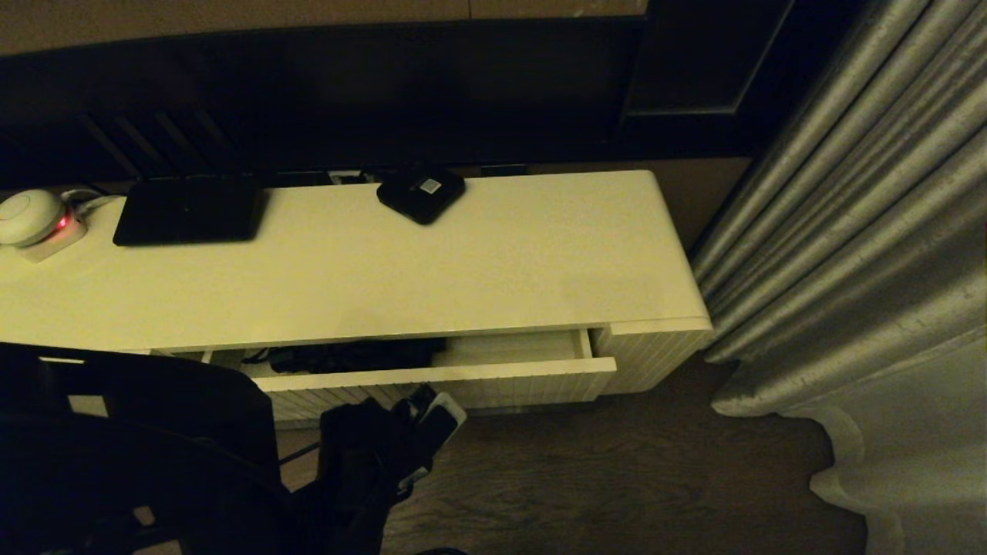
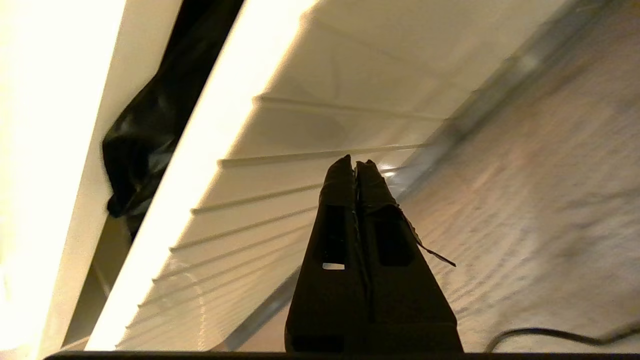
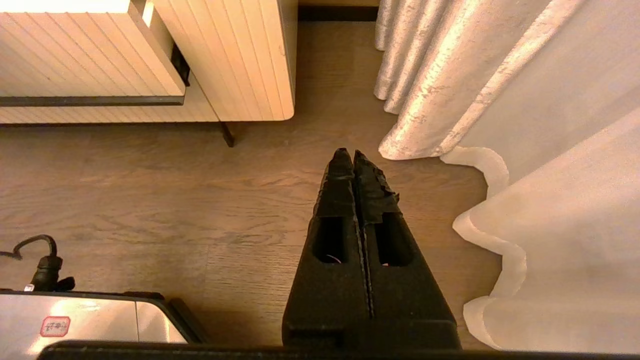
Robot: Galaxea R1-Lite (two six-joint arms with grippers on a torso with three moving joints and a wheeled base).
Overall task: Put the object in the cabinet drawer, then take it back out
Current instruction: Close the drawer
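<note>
The cream ribbed cabinet drawer (image 1: 463,379) stands partly pulled out. The black folding umbrella (image 1: 347,356) lies inside it toward the left; only its bunched fabric shows. In the left wrist view the umbrella (image 2: 142,145) appears in the gap behind the drawer front (image 2: 300,175). My left gripper (image 1: 428,408) hangs shut and empty just in front of the ribbed front, below its top edge; its tips (image 2: 355,162) are closed together. My right gripper (image 3: 350,152) is shut and empty over the wood floor, away from the drawer (image 3: 75,55) and its dark bar handle (image 3: 90,101).
On the cabinet top (image 1: 501,262) sit a flat black device (image 1: 189,212), a small black box with a white sticker (image 1: 421,193) and a white round item with a red light (image 1: 31,217). Grey curtains (image 1: 848,231) hang at the right. My base (image 3: 75,320) stands on the floor.
</note>
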